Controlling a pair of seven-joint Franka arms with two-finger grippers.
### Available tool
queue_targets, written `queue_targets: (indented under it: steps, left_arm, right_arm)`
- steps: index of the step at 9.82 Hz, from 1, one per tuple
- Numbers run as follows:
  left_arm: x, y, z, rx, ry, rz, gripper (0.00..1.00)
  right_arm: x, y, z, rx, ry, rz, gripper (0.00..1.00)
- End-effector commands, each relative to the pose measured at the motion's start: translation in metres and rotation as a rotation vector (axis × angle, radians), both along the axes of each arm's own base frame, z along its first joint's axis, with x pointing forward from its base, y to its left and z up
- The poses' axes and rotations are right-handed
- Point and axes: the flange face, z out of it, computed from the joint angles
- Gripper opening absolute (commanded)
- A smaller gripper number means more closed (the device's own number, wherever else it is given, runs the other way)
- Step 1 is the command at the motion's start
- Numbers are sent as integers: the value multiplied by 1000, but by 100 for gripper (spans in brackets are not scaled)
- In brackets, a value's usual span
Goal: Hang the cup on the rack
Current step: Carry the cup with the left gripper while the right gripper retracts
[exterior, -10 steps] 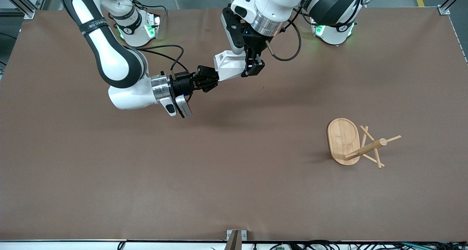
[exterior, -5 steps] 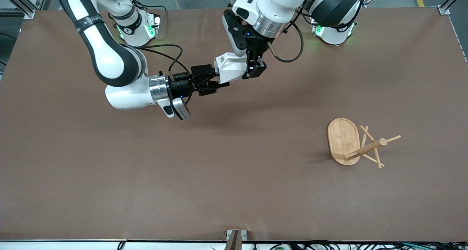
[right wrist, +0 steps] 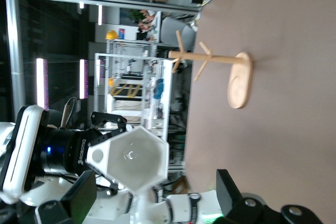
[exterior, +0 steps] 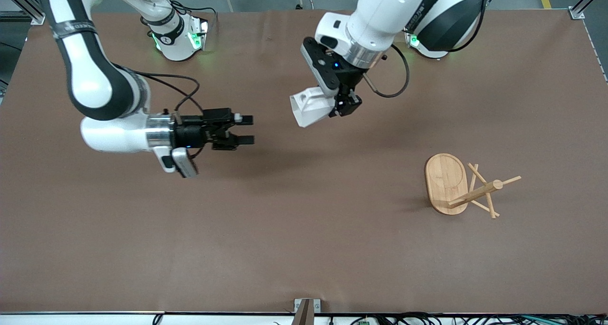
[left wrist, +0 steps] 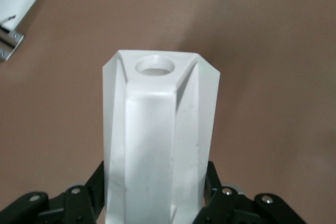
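Fingers of the left end effector are clenched on the small white faceted cup, pinching it at its closed end so that the polygonal mouth and the blocky handle stay free. That choice of grip looks deliberate: in the left wrist view the handle runs straight away from the fingers, and its round hole sits at the tip, unobstructed, which is the part a peg has to pass through. The cup hangs in the air over the brown tabletop, tilted, mouth turned toward the right arm's end.

Off to that end, the right end effector is released and empty, its two black fingers spread apart and pointing toward the cup with clear tabletop between them. The right arm is drawing back away from the cup, with no part in the hanging itself.

Toward the left arm's end, and nearer the front camera than the cup, stands the light bamboo mug rack, with an oval flat base, a central post and thin angled pegs. The right wrist view shows it upright, pegs angled up near the top of the post. Cup and rack are well apart, so the carry across is yet to come; the hole must then be lined up with a peg's tip.
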Motion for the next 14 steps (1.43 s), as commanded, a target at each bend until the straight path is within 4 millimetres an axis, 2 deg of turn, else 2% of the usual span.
queue_targets:
  steps: [1, 2, 3, 5, 6, 7, 8, 9, 11, 12, 14]
  left_arm:
    - [7, 18, -26, 40, 84, 203, 0]
    - [11, 28, -30, 44, 111, 311, 0]
    - [27, 53, -26, 38, 118, 410, 0]
    - [46, 96, -33, 48, 150, 570, 0]
    - [48, 105, -36, 46, 185, 709, 1]
    - [48, 110, -47, 61, 224, 792, 1]
    - [54, 133, -57, 85, 246, 853, 1]
    - [62, 160, -63, 115, 268, 899, 1]
    - [68, 206, -71, 192, 271, 911, 1]
    - [70, 211, -74, 213, 251, 858, 1]
    - [84, 250, -82, 219, 255, 805, 1]
  right_arm:
    - [-14, -47, 40, -268, -139, -38, 100]
    - [-17, -68, 50, -353, -133, -58, 100]
    - [-18, -95, 57, -468, -171, -41, 100]
    - [-24, -150, 73, -694, -229, 21, 100]
    - [-27, -176, 86, -810, -262, 34, 100]
    - [-29, -201, 97, -904, -274, 47, 100]
    - [-30, -226, 116, -947, -257, 52, 100]
    - [-31, -240, 134, -1042, -250, 74, 100]
    - [-39, -252, 186, -1262, -119, -7, 100]
    - [-47, -255, 211, -1294, -81, 5, 100]
    - [-65, -264, 246, -1307, -27, 27, 100]
